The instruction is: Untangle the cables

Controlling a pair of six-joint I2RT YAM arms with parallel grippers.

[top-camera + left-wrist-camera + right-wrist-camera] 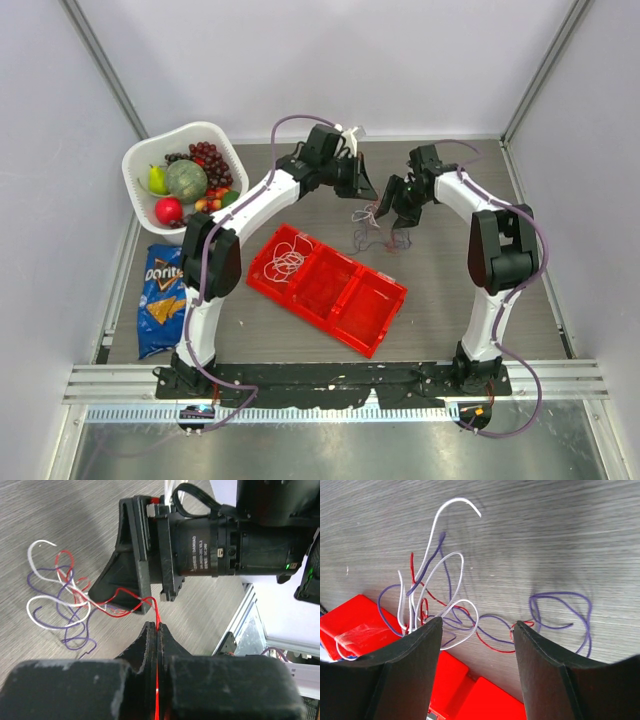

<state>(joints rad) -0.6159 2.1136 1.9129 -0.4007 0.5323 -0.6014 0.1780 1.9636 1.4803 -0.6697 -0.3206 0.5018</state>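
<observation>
Clenched in close-up, left gripper [157, 627], pads pressed together on one red cable [127, 594]. Leads from that pinch out and down into the tangle of cables [375, 232]: white, red and purple loops heaped near the middle of the table [260, 335], just beyond the far long side of the red tray [372, 312]. Over the heap, right gripper [477, 625], fingers spread wide, gripping nothing. From that wrist, bulk of the heap against and beyond one fingertip, a loose purple loop [570, 615] trailing past the other; spreads across the gap, not along it. Apart already, one white cable [290, 258], loosely coiled in the tray's end compartment toward the table's left edge. By the look of it, freeing the red strand in hand, most of the knot not yet undone. Hinges on a single line: red strand from left fingers to heap, with the heap lower and between the two grippers. Calls for a pull along that line, away from the heap, and for a hold on the white and purple loops meanwhile; right gripper the nearer for that, poised directly above. Risks dragging the whole heap along otherwise.
</observation>
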